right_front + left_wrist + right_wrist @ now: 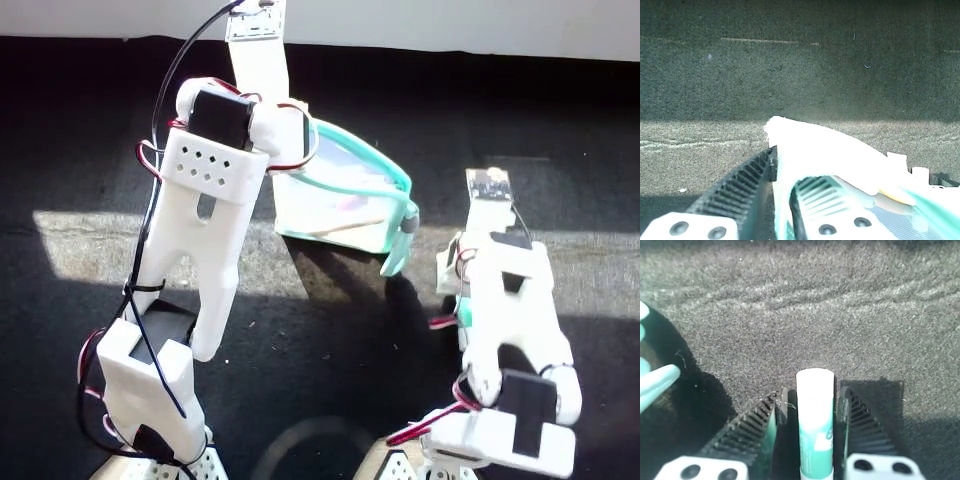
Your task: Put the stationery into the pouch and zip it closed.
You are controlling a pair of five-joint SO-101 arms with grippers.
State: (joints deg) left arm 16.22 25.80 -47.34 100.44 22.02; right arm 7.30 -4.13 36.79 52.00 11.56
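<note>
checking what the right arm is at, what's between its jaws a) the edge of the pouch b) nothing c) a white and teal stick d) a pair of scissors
c: the right wrist view shows a white and teal stick standing between the jaws of the right gripper, over the dark table covering.

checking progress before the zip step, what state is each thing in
pouch: open, unzipped, items inside
teal-and-white stick: on the table, outside the pouch
left gripper: fingers shut on the pouch's edge
right gripper: fingers open around the teal-and-white stick
</note>
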